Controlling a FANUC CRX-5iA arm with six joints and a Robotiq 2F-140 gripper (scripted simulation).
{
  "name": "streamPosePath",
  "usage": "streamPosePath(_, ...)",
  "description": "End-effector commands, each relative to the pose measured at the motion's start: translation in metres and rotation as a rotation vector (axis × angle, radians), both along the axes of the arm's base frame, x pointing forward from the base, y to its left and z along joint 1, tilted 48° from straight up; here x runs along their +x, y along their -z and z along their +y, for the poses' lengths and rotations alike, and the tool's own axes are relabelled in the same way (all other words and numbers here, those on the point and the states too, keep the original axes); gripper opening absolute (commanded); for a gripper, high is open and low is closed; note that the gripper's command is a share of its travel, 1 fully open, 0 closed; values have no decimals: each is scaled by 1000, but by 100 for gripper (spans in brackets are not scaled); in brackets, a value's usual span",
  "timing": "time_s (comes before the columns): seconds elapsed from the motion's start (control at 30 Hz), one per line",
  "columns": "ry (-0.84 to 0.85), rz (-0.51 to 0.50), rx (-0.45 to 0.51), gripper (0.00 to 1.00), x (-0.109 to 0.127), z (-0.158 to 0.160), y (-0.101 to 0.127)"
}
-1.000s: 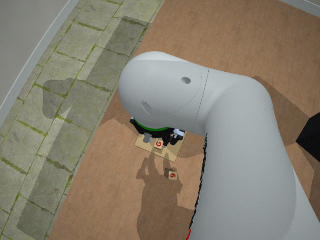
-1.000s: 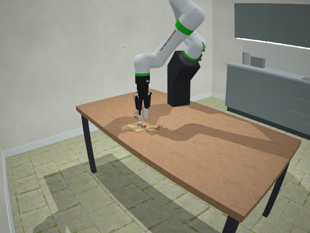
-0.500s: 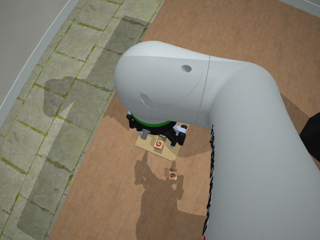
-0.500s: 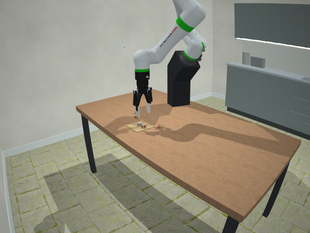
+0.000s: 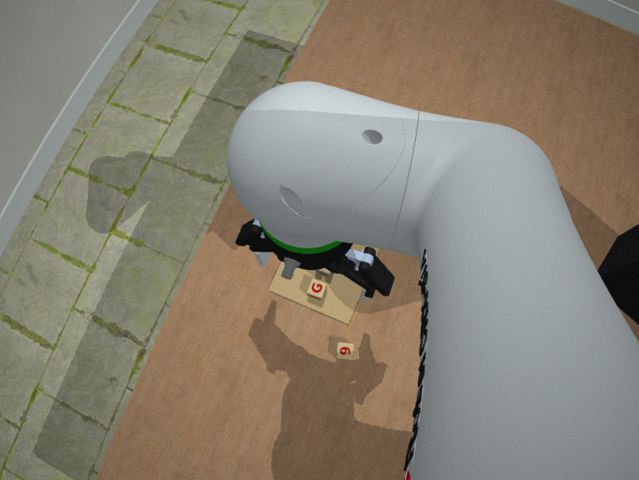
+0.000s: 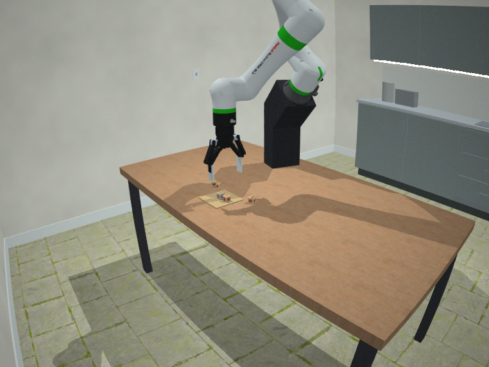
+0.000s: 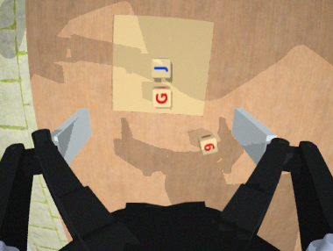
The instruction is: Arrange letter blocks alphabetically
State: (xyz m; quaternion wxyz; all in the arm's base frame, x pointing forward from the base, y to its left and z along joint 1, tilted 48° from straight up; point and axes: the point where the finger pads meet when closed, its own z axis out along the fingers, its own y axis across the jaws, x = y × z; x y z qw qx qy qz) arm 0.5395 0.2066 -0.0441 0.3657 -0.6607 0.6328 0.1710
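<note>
A tan mat (image 5: 338,305) (image 6: 207,199) (image 7: 187,46) lies on the wooden table. On it stand two blocks with a small gap between them: one with a red G (image 5: 316,289) (image 6: 226,198) (image 7: 162,97) and one with a blue J (image 6: 219,195) (image 7: 161,68). The arm hides the J block in the top view. A block with a red 9 (image 5: 345,351) (image 6: 251,199) (image 7: 208,146) lies off the mat on the table. A block with a red S (image 6: 214,183) lies off the mat on the other side. My gripper (image 5: 312,277) (image 6: 224,170) (image 7: 161,120) is wide open and empty, well above the mat's edge near the G block.
The arm's black base (image 6: 282,126) stands at the back of the table (image 6: 355,253). The table's left edge (image 5: 170,305) runs close to the mat. A grey counter (image 6: 422,145) stands along the far right wall.
</note>
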Motion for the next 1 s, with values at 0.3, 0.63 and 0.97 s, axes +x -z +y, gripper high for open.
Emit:
streamPosePath(0.3,181,189,54,100,-11,-65,79)
streamPosePath(0.63,320,332,108,100,-32,-108,136)
streamPosePath(0.97,358,371,125,37,-39,-119,152)
